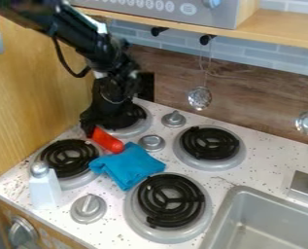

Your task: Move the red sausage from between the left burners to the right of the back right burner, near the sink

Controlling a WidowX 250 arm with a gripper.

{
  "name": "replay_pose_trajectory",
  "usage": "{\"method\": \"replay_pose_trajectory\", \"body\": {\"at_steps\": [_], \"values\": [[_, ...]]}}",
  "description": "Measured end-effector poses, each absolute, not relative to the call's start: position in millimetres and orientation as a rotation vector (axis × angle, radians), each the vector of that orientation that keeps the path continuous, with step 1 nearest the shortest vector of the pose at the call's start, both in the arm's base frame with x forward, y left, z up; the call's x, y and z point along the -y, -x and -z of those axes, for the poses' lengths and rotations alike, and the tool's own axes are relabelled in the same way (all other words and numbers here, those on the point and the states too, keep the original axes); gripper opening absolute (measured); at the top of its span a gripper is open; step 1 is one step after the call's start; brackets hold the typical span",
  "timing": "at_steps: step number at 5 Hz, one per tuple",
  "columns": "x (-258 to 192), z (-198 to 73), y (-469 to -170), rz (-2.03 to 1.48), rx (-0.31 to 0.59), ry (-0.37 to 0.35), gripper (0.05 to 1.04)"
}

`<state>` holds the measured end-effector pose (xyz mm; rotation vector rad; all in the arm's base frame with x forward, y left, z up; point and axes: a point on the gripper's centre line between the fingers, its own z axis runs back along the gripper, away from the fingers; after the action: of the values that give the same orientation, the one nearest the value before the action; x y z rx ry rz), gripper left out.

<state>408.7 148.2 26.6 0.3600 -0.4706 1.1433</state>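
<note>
Hanging my gripper (96,127) beside red, round-ended object (109,141); opening and hold can't be told; blue cloth (128,166) at object's lower end, among coil burners (194,200)

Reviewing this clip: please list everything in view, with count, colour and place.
Cloth: one, blue, between the burners
Red object: one, red, at the gripper's tip, by the cloth
Bottle: one, whitish with grey cap, left edge of stove
Burners: four, black coils in silver pans, on the stovetop
Stovetop knobs: three, silver, among the burners
Front knob: one, silver, lower left
Sink: one, grey, lower right
Hanging utensils: two, silver, back wall
Hooks: two, black, under the shelf
Shelf: one, wooden, top right
Arm with gripper: one, black, upper left
</note>
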Motion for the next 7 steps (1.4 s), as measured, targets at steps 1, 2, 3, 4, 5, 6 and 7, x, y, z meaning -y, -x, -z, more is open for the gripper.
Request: {"method": "replay_pose_trajectory", "body": {"at_steps": [1, 2, 3, 4, 5, 6, 7], "values": [[-152, -12, -413, -1.178, 0.455, -0.381, 1.005], [-158, -4, -416, -1.193, 0.446, -0.415, 0.975], [-165, -3, -414, -1.277, 0.447, -0.422, 0.786], [-167, -3, -410, -1.306, 0.446, -0.421, 0.624], [-166, -8, -402, -1.321, 0.445, -0.373, 0.558], [-158, -32, -389, -1.301, 0.471, -0.328, 0.558], [-146, -55, -375, -1.201, 0.49, -0.314, 0.557]]}}
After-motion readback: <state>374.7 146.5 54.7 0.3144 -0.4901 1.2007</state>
